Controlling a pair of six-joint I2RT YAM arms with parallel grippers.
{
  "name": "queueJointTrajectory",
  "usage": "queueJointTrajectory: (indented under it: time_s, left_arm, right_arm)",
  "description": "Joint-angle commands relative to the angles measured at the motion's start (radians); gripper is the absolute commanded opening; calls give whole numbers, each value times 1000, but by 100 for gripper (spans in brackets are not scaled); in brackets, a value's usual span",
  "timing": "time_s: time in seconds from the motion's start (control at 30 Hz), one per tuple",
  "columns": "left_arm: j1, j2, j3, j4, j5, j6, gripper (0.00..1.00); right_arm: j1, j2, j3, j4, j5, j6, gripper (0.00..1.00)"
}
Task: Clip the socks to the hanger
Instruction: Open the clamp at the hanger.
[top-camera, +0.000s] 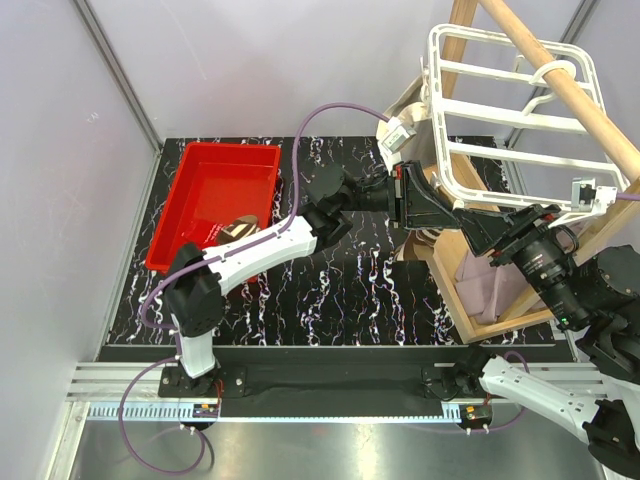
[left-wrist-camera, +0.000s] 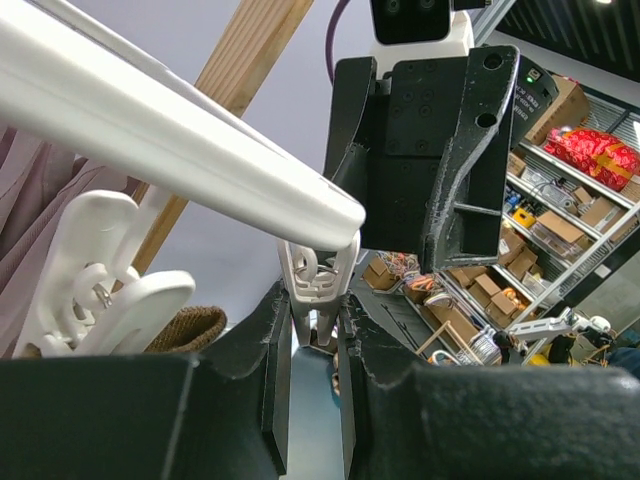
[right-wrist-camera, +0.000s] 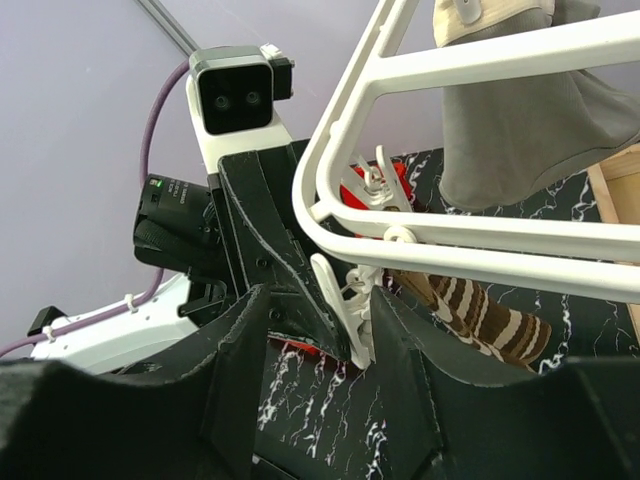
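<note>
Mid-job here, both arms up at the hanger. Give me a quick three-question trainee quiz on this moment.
1. True or false: a beige-grey sock already hangs clipped to the hanger.
2. What sits between the fingers of the left gripper? A) a white clip B) a pen C) nothing at all
3. Fill in: the tub on the table is ____.
Key: 1 true; 2 A; 3 red.
</note>
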Motion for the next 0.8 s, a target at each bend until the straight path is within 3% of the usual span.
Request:
queueJointTrajectory:
  time_s: [0.0, 0.77]
  left_arm:
    - [-8, -59, 2, 48, 11, 2, 0]
    - [-31, -62, 2, 74, 11, -16, 0]
  right_arm:
    - [2, -1, 9, 3, 29, -6, 52]
    - [3, 42, -20, 121, 81, -46, 50]
